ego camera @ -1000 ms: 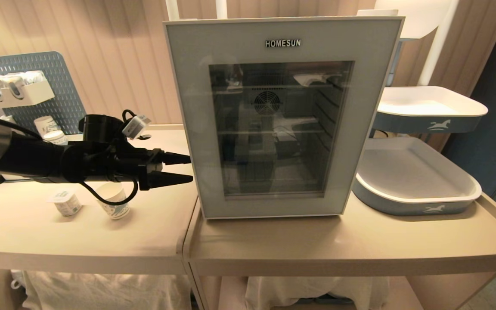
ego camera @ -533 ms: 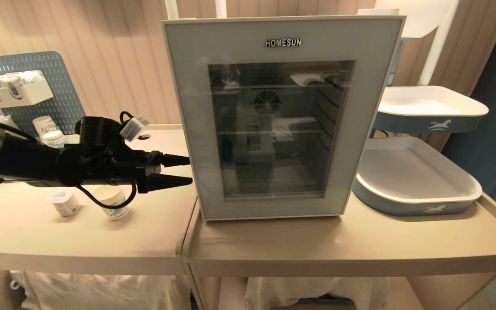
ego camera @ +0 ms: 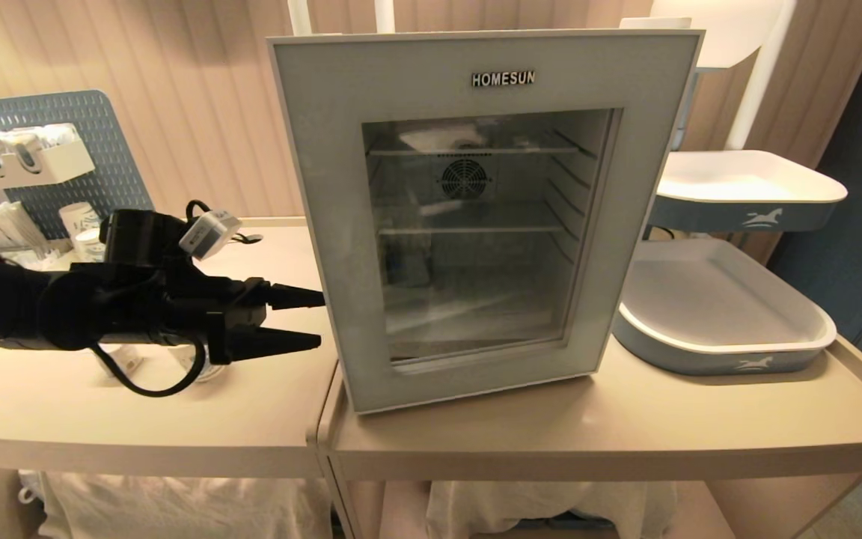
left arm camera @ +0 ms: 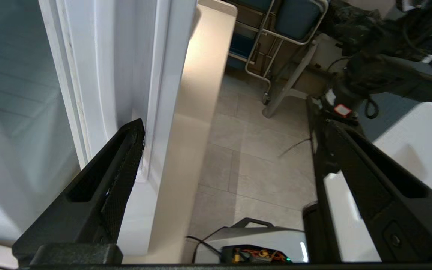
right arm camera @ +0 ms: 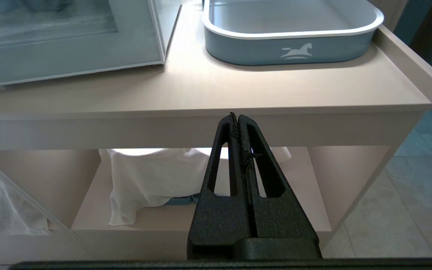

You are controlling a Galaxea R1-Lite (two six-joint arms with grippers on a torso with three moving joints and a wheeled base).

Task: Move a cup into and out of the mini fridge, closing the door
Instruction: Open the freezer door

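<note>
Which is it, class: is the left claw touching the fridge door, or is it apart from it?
Touching. In the left wrist view, one finger of the open left claw presses into the door's side edge; the head view shows the door swung ajar.

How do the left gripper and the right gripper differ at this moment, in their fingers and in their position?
The left gripper has its fingers spread wide; the right gripper has its fingers pressed together. The left gripper is level with the tabletop things, beside the handle edge of the door, which stands slightly ajar; the right gripper hangs below the table's front edge, idle. Both are black, tapered and empty.
</note>
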